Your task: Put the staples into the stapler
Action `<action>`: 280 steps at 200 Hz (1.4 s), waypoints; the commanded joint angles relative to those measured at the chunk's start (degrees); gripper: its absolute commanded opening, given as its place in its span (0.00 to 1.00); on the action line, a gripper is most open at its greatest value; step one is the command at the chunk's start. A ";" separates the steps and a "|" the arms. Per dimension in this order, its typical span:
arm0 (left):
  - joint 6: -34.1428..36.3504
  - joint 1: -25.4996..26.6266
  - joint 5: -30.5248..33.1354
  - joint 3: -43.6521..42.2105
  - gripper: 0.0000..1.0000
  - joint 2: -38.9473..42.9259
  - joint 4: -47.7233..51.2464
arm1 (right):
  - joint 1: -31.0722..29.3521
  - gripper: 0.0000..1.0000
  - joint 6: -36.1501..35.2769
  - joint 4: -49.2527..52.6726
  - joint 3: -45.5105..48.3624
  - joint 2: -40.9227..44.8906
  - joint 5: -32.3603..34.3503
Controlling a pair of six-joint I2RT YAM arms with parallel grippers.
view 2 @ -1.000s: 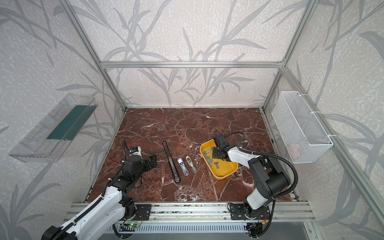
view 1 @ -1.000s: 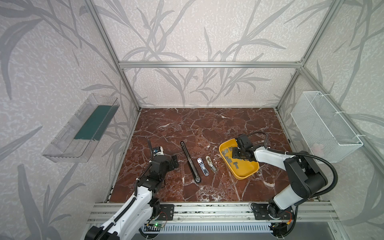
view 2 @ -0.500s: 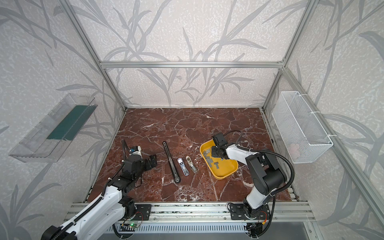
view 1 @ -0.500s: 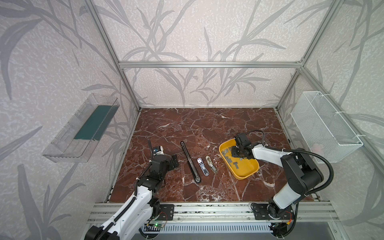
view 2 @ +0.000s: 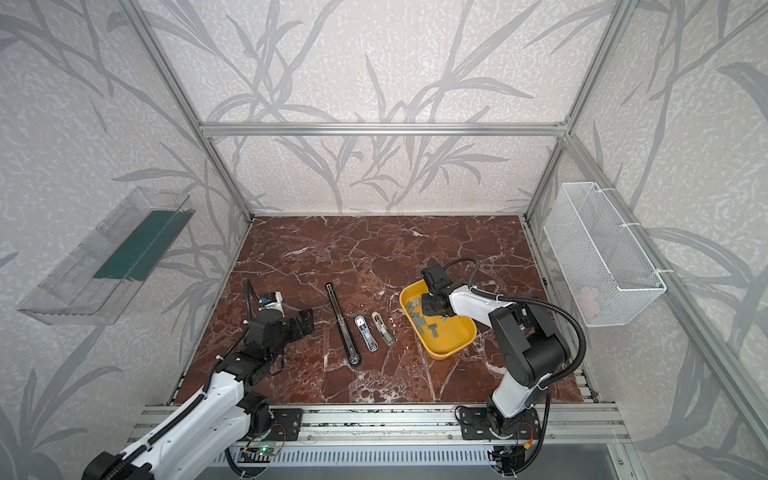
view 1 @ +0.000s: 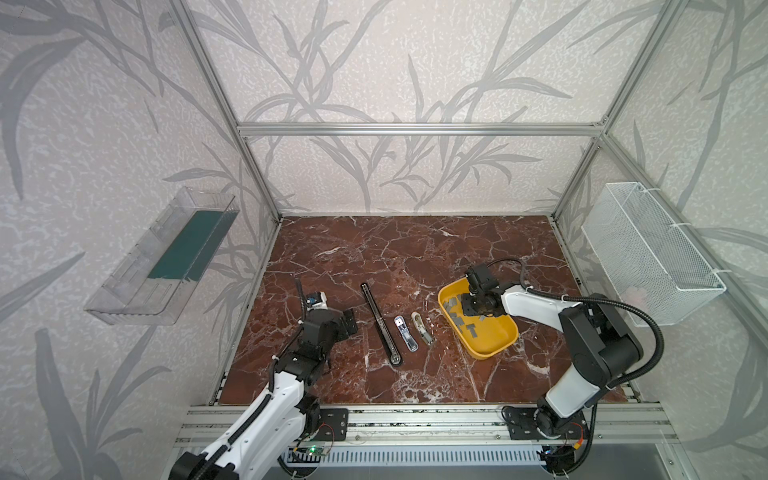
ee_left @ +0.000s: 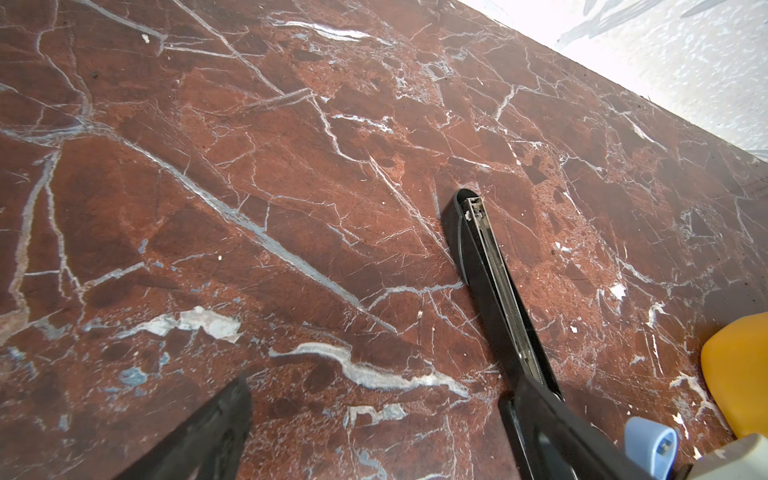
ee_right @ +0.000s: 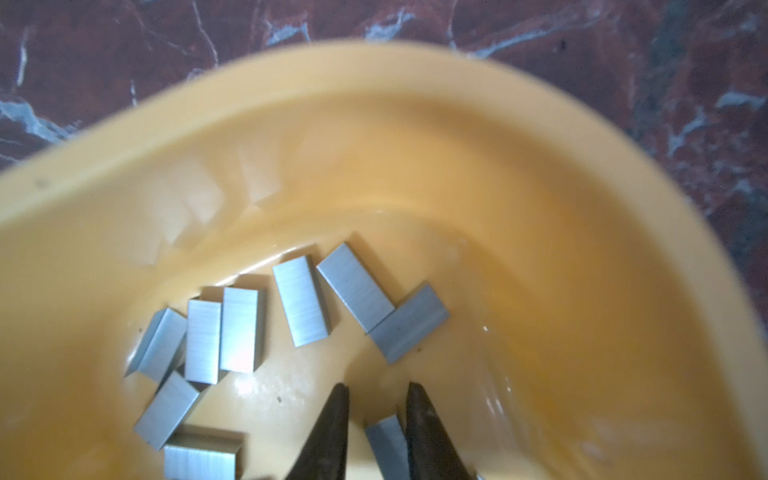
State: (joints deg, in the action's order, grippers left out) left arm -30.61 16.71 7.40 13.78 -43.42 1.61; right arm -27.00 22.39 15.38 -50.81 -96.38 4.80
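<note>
The staples (ee_right: 299,307) lie scattered as grey strips in the yellow tray (view 1: 496,347), right of centre in both top views. The right gripper (ee_right: 377,384) reaches down into the tray, its jaws narrowed around one strip (ee_right: 386,446) at the lower edge of the right wrist view (the strip touches one finger; whether it is pinched I cannot tell). Left of centre, the left gripper (ee_left: 374,395) hangs wide open beside the long black stapler (view 1: 381,324). A small bluish stapler (view 1: 405,333) and a small beige stapler (view 1: 423,329) lie between that and the tray.
</note>
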 commanded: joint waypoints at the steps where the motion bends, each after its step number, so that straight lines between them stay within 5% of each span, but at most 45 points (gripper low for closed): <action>1: -0.08 -0.19 0.49 1.16 0.99 0.53 -0.71 | -0.34 0.27 -0.86 3.85 0.09 -0.13 -1.29; 114: -0.11 -0.19 0.77 1.17 0.99 0.92 -0.44 | -0.40 0.21 -1.30 5.94 0.31 0.59 0.48; 192: -0.21 -0.18 0.86 1.14 0.99 1.23 -0.29 | -0.37 0.29 -1.78 5.78 1.32 1.98 -0.66; 280: -0.20 -0.19 0.86 0.90 0.99 1.86 -0.11 | -0.42 0.16 -1.98 7.02 0.14 -0.16 -0.56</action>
State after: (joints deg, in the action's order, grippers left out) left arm -30.61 16.71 7.42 13.78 -42.41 1.67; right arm -27.16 20.91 18.57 -50.61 -95.42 4.84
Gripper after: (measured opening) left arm 0.994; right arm 0.188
